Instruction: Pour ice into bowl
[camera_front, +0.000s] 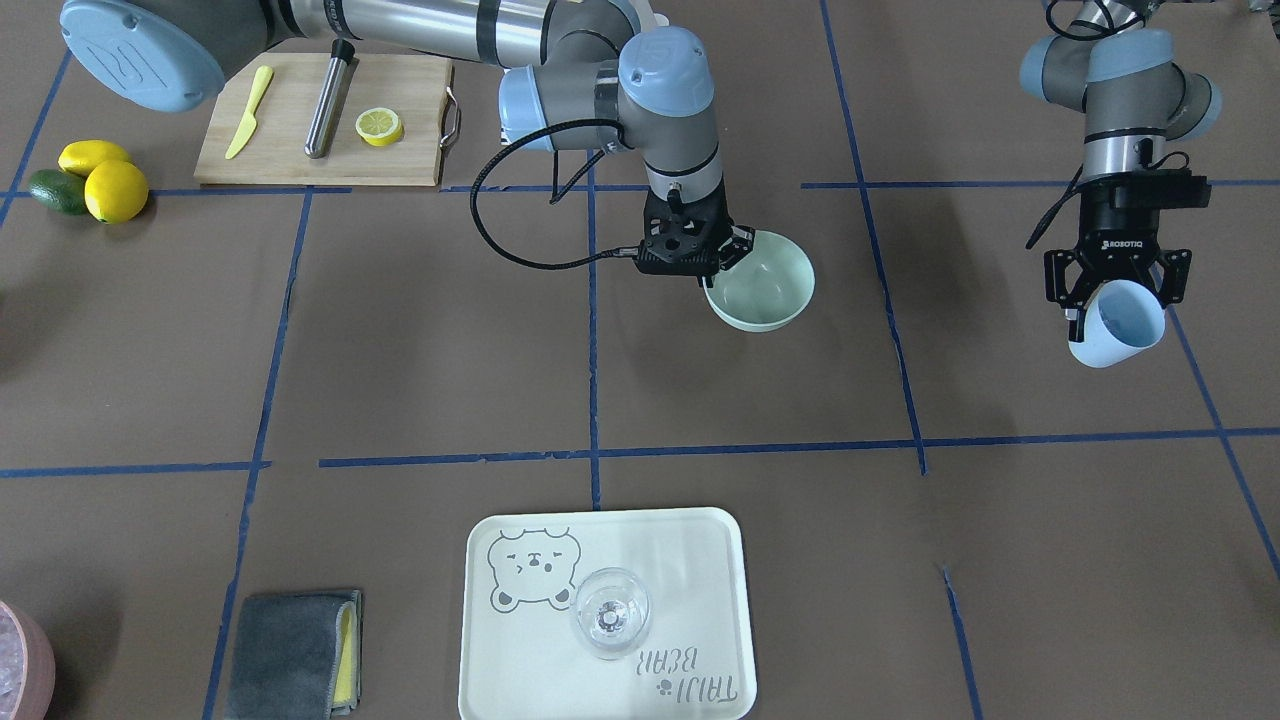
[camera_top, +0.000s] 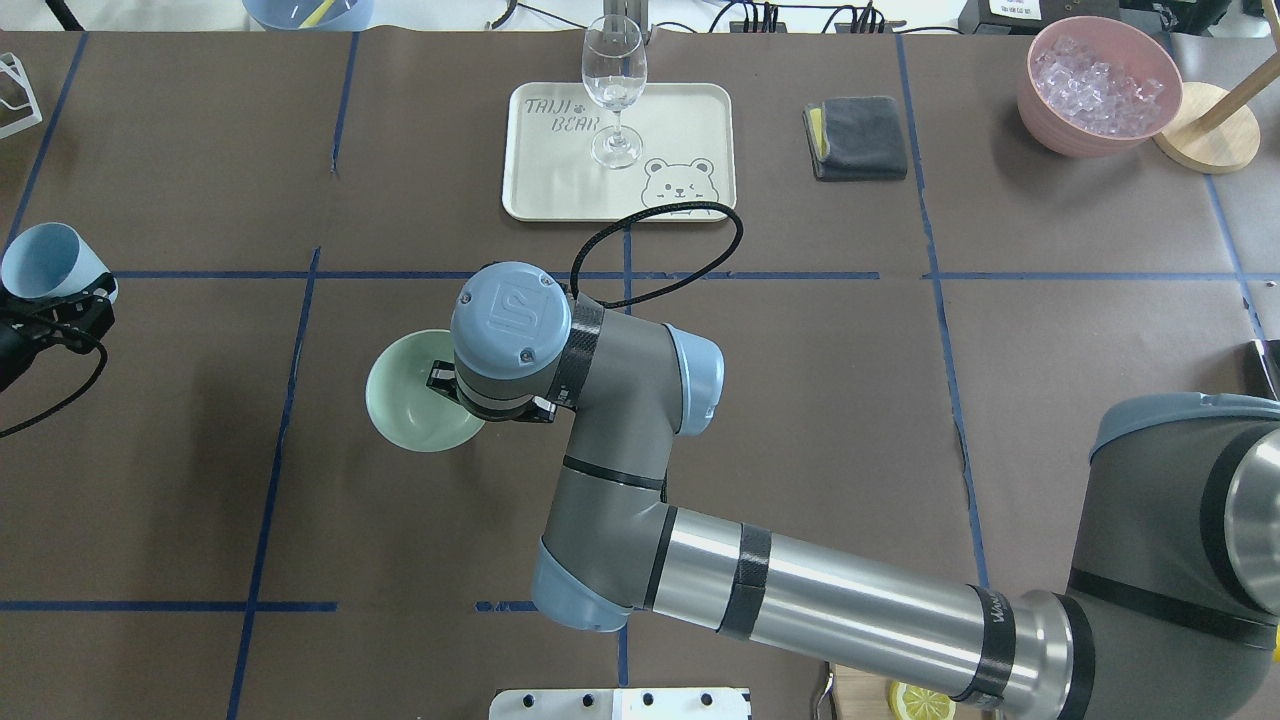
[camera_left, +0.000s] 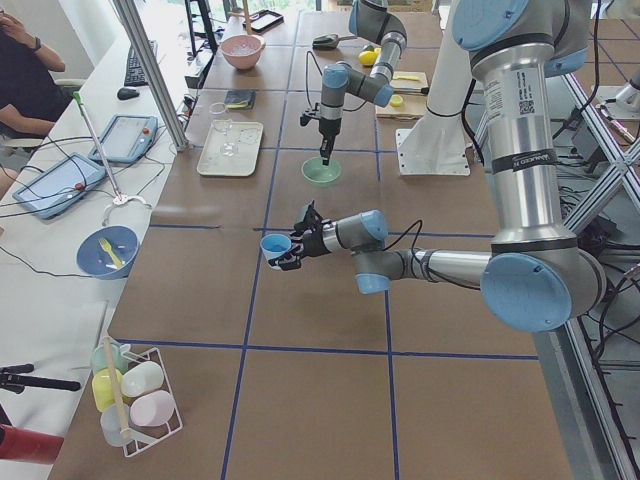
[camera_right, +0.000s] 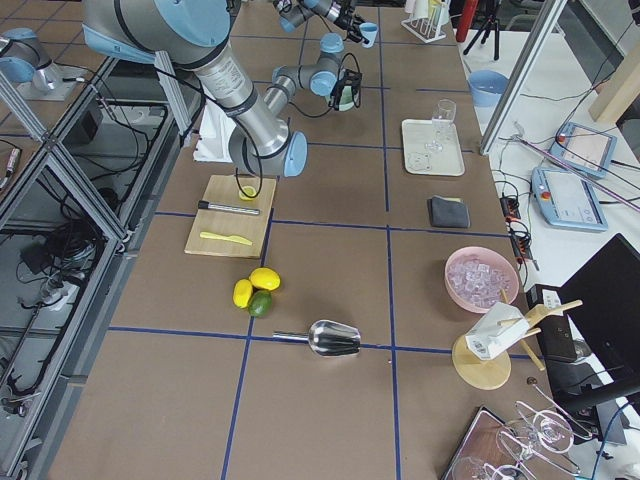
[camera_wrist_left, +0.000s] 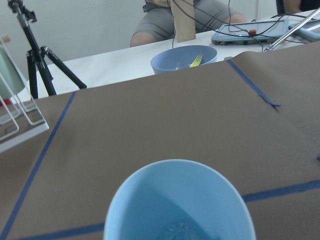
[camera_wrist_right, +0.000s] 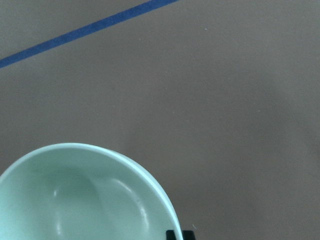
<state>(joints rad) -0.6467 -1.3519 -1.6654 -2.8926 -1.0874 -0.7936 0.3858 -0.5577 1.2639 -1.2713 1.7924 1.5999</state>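
Right hand (camera_front: 737, 252) clamped on the right-side rim of the mint bowl (camera_front: 770, 290), mid-bench (camera_front: 1000, 350). Left hand (camera_front: 1117, 290) grips a tilted blue cup (camera_front: 1120, 325), glassy ice (camera_wrist_left: 177, 231) inside, well apart; only taped bench surface lies between them

**Six cameras, one table**

I see the table (camera_top: 800, 350) from above behind the robot, from across facing it, and from both ends. Wrist cameras sit very close: left over the blue cup (camera_wrist_left: 180, 200), right over the bowl (camera_wrist_right: 75, 195), which every fixed view shares.
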